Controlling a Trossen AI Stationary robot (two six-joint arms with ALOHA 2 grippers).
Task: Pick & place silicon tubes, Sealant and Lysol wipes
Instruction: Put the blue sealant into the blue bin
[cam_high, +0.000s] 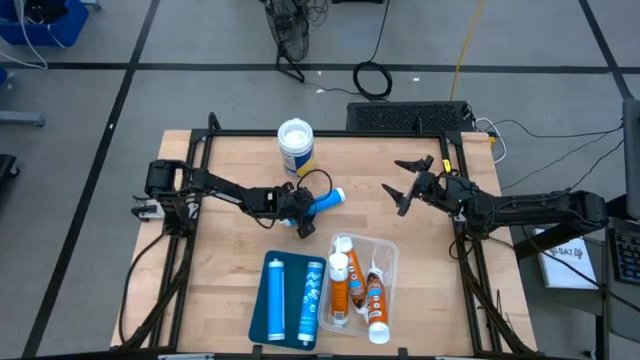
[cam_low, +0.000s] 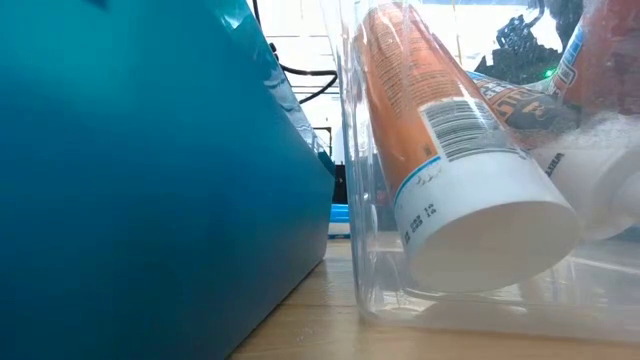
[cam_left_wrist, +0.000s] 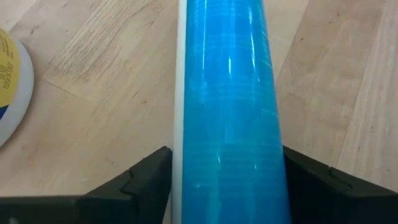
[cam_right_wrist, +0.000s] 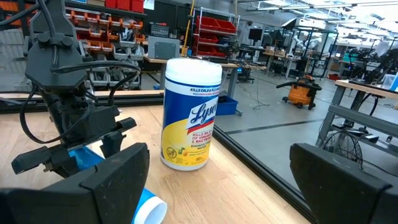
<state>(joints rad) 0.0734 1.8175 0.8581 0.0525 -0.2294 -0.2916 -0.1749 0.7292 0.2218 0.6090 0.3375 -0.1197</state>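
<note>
The Lysol wipes (cam_high: 296, 146) stand upright at the far middle of the table (cam_high: 230, 290), lid up, untouched and just beyond the left arm's work. At the near edge a teal tray (cam_high: 272, 300) holds two blue tubes, and beside it on the right a clear bin (cam_high: 388, 262) holds the orange sealant tubes (cam_high: 343, 290). The left gripper (cam_high: 300, 210) sits mid-table, its fingers (cam_left_wrist: 146, 180) part open on both sides of a blue silicone tube (cam_high: 326, 199) that lies on the wood pointing toward the right. The right gripper (cam_high: 412, 182) hovers on the right side with its jaws spread wide, holding nothing, facing the canister.

To do this step well, I judge the left arm should raise the tube level before it swings toward the near tray, so the long free end does not drag or knock the canister. It should then lay the tube parallel to the two already there.
</note>
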